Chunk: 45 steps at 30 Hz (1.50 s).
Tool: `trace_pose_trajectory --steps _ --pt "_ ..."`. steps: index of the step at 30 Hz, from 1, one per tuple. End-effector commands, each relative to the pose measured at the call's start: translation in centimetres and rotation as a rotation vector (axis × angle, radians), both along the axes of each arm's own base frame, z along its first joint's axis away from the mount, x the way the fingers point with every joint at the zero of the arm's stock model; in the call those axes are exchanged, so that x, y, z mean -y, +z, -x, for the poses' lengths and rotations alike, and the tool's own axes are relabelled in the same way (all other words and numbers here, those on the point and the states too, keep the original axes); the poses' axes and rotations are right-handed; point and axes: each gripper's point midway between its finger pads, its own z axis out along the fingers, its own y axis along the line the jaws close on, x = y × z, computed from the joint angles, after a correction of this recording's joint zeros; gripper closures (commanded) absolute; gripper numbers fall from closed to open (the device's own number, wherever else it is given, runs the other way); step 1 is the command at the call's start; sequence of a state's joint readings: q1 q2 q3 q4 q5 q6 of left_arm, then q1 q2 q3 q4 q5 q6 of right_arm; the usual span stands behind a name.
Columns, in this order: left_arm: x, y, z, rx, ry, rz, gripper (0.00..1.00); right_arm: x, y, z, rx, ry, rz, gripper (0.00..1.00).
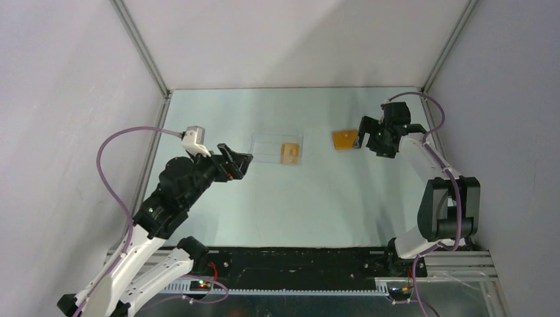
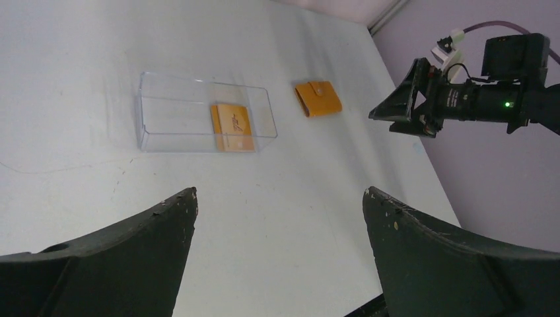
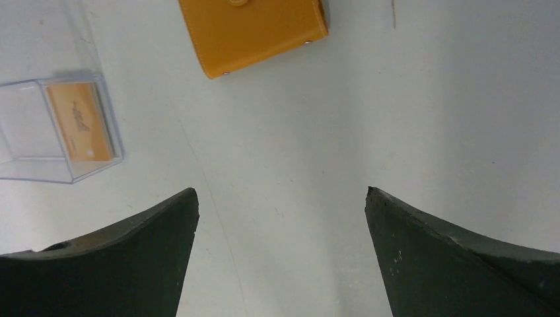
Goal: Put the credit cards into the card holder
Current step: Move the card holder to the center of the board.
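Observation:
The credit cards are a tan-orange stack lying flat at the right end of a clear plastic case; both wrist views show the cards. The card holder, an orange-mustard wallet, lies folded shut on the table to the right of the case, its tab clasp visible on the card holder. My left gripper is open, left of the case, holding nothing. My right gripper is open just right of the card holder, holding nothing.
The clear case has no lid and stands at mid table. Grey enclosure walls with metal corner posts close in the left, back and right. The right arm's elbow rises near the right wall.

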<state>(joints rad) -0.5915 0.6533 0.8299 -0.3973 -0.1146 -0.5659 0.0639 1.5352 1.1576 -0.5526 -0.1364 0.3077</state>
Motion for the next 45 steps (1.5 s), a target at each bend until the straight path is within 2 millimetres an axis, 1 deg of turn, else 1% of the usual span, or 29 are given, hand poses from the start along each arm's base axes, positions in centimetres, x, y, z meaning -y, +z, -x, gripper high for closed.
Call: trace_pose_trajectory --steps 1,3,7,8,9,10,11,12,13,14,15,17,21,22,23,24,25,28,29,32,34,36,37,38,40,42,43,44,45 --pt "-0.8 0.4 -0.4 0.035 0.037 -0.013 0.0 1.2 0.8 -1.7 0.013 -0.017 0.073 0.0" --pt "-0.4 0.4 -0.2 0.03 0.017 -0.009 0.0 1.5 0.4 -2.0 -0.02 -0.025 0.075 0.0" --pt "0.8 -0.2 -0.1 -0.003 -0.041 -0.004 0.0 2.0 -0.3 -3.5 -0.061 -0.04 0.06 0.0" --pt "1.1 -0.4 -0.1 -0.011 -0.052 -0.006 0.0 1.9 -0.6 -4.3 -0.069 -0.04 0.05 0.0" --pt "1.5 -0.6 0.0 -0.025 -0.072 -0.006 0.0 2.1 -0.8 -4.5 -0.082 -0.046 0.044 0.0" --pt "1.7 -0.8 0.0 -0.032 -0.082 -0.007 0.0 2.2 -1.1 -5.5 -0.091 -0.048 0.038 0.0" --pt "2.0 -1.0 0.1 -0.042 -0.097 -0.006 0.0 2.3 -1.3 -5.7 -0.107 -0.05 0.038 0.0" --pt "2.2 -1.1 0.2 -0.048 -0.111 -0.003 0.0 2.4 -1.6 -6.8 -0.115 -0.051 0.035 0.0" --pt "2.5 -1.2 0.5 -0.056 -0.133 0.002 0.0 2.4 -2.0 -6.8 -0.144 -0.049 0.035 0.0" --pt "2.7 -1.3 0.7 -0.058 -0.146 0.006 0.0 2.2 -2.3 -7.9 -0.151 -0.042 0.028 0.0" --pt "2.8 -1.3 0.8 -0.057 -0.151 0.01 0.01 2.2 -2.6 -7.8 -0.176 -0.038 0.024 0.0" --pt "2.8 -1.3 1.0 -0.057 -0.158 0.021 0.01 2.2 -3.1 -9.5 -0.192 -0.04 0.023 0.0" --pt "2.8 -1.8 1.3 -0.056 -0.16 0.04 0.01 1.7 -4.0 -11.5 -0.198 -0.039 0.001 0.0" --pt "2.8 -1.8 1.4 -0.055 -0.162 0.042 0.0 1.4 -4.2 -11.6 -0.209 -0.033 -0.012 0.03" --pt "2.8 -2.1 1.4 -0.06 -0.162 0.04 0.0 1.2 -4.5 -12.4 -0.21 -0.029 -0.022 0.04" --pt "2.8 -2.2 1.5 -0.061 -0.166 0.04 0.01 0.9 -4.8 -12.4 -0.228 -0.023 -0.024 0.07" --pt "2.8 -2.5 1.5 -0.065 -0.166 0.038 0.01 0.6 -5.2 -13.1 -0.232 -0.017 -0.024 0.08" --pt "2.9 -2.8 1.5 -0.075 -0.167 0.041 0.01 -0.1 -6.3 -13.4 -0.275 -0.003 -0.033 0.17" --pt "2.9 -2.7 1.5 -0.076 -0.166 0.045 0.01 -0.7 -6.7 -13.5 -0.282 0.01 -0.05 0.22" --pt "2.9 -2.6 1.5 -0.073 -0.162 0.054 0.0 -1.5 -7.5 -13.2 -0.306 0.026 -0.062 0.28" --pt "3.0 -2.6 1.4 -0.073 -0.163 0.056 0.0 -1.8 -8.4 -12.6 -0.338 0.036 -0.061 0.31" --pt "3.0 -2.6 1.4 -0.073 -0.16 0.058 0.01 -2.3 -9.0 -11.8 -0.369 0.052 -0.063 0.38" --pt "3.0 -2.6 1.4 -0.076 -0.161 0.061 0.0 -2.6 -9.1 -11.4 -0.382 0.062 -0.069 0.44" --pt "3.1 -2.6 1.4 -0.076 -0.163 0.062 0.0 -2.9 -9.2 -10.9 -0.396 0.07 -0.076 0.46" --pt "3.2 -2.6 1.4 -0.079 -0.164 0.065 0.0 -3.3 -9.2 -10.2 -0.411 0.079 -0.08 0.56" --pt "3.2 -2.5 1.3 -0.081 -0.164 0.068 0.01 -3.6 -9.3 -9.3 -0.423 0.082 -0.082 0.77" --pt "3.3 -2.5 1.3 -0.081 -0.165 0.07 0.01 -3.7 -9.2 -9.3 -0.417 0.084 -0.084 0.81" --pt "3.2 -2.4 1.3 -0.082 -0.163 0.074 0.01 -3.9 -9.2 -8.4 -0.428 0.093 -0.089 0.88" --pt "3.3 -2.4 1.3 -0.083 -0.163 0.076 0.01 -4.1 -8.7 -8.3 -0.412 0.101 -0.093 0.91"
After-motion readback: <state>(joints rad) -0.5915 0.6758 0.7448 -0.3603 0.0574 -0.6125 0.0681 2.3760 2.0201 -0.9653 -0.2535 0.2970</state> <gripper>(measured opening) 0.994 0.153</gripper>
